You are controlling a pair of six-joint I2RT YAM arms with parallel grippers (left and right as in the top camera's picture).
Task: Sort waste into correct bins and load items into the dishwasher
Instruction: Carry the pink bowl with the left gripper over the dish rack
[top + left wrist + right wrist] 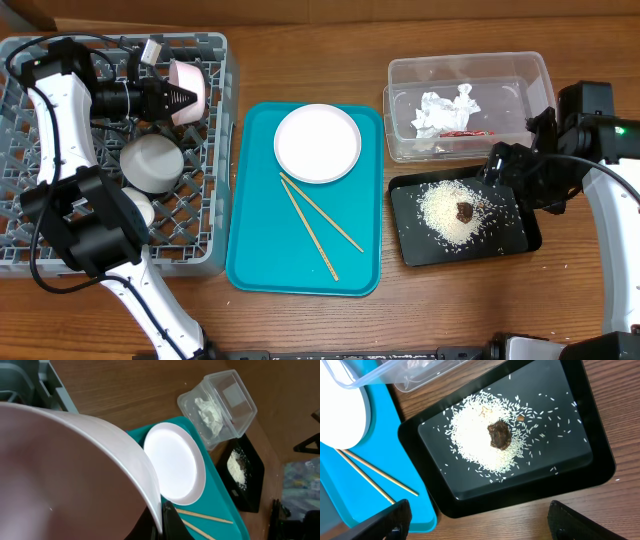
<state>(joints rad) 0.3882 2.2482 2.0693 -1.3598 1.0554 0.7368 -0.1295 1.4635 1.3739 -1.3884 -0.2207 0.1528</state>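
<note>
My left gripper point(183, 98) is shut on the rim of a pinkish bowl point(188, 88), holding it tilted over the grey dish rack point(215, 150); the bowl fills the left part of the left wrist view point(75, 475). A second bowl point(152, 162) and a white cup point(137, 208) sit in the rack. The white plate point(317, 143) and two chopsticks point(318, 225) lie on the teal tray point(255, 250). The clear tub point(520, 75) holds the napkin point(445, 108) and red-and-white wrapper point(465, 132). The black tray point(520, 235) holds rice point(480, 435) and the brown lump point(499, 435). My right gripper point(480, 520) is open and empty above the black tray's near edge.
The left arm point(70, 150) reaches across the rack. The right arm point(590, 150) stands by the table's right edge. Bare wooden table point(300, 60) lies behind the teal tray and in front of the black tray.
</note>
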